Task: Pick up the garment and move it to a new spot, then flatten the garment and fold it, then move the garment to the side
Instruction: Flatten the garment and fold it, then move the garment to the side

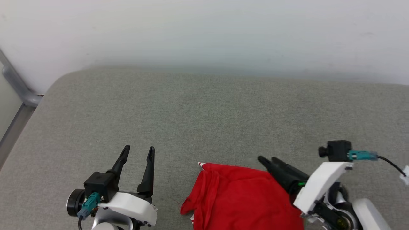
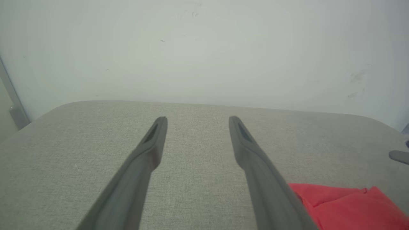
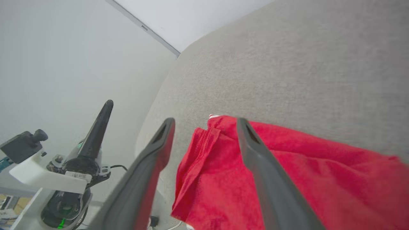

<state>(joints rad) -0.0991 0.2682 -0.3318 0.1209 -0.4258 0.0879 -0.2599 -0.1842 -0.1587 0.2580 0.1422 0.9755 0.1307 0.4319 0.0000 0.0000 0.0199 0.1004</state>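
Head view: R claw (image 1: 267,159) spread, slanting low over garment (image 1: 243,201).

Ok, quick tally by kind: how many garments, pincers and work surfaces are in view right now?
Red garment: 1
Pincers, both open: 2, left pincer and right pincer
Grey padded surface: 1
Total: 4

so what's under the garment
The garment lies on the grey fabric surface, which shows bare past its far and left edges. Whatever is directly beneath the red cloth is covered, so I cannot tell if anything else is there.
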